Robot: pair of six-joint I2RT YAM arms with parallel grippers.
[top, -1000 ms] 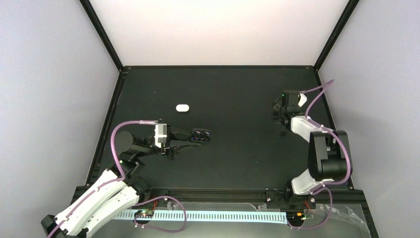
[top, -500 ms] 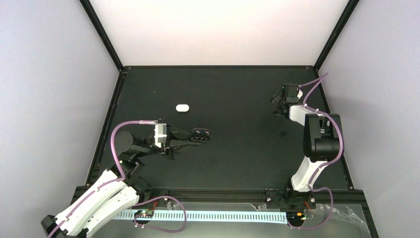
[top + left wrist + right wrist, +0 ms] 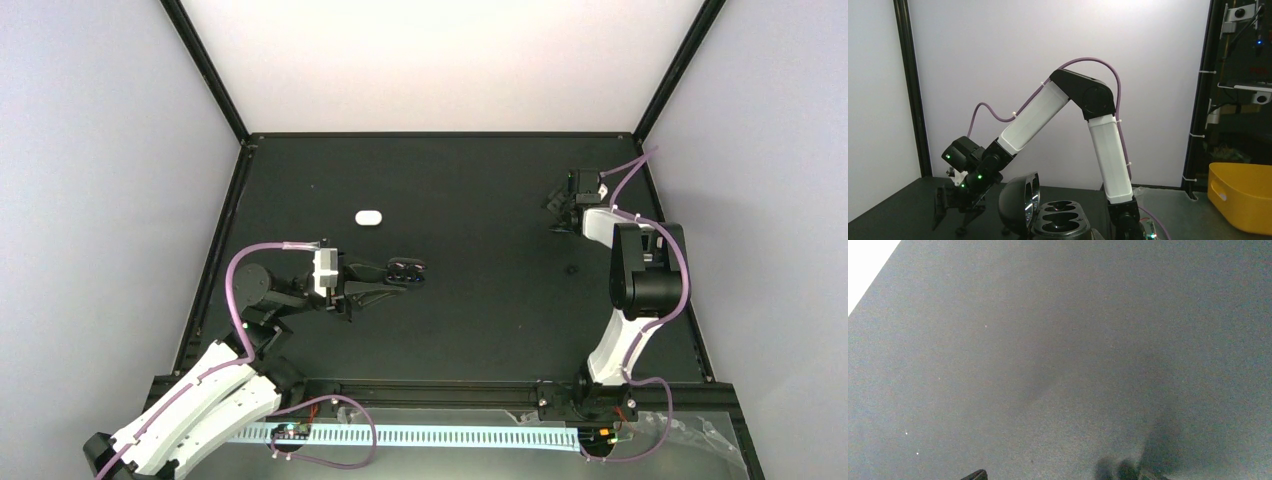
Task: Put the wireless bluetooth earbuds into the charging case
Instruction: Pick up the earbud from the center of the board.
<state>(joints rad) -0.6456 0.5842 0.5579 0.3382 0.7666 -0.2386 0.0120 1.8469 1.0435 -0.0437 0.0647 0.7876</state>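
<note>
The left gripper (image 3: 392,274) is pinching the open charging case (image 3: 407,268) left of the table's (image 3: 480,180) centre while the spread right gripper (image 3: 558,212) is hovering near the far right corner, apparently fetching earbuds I cannot see, needing a gentle pinch next.

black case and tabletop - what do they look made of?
Case: looks like hard moulded plastic, glossy black; the open lid throws sharp bright reflections in the left wrist view.
Tabletop: matte black, no glare, fine even grain in the right wrist view; maybe a rubber or fabric mat, or a coated board, the look leaves that open.
</note>
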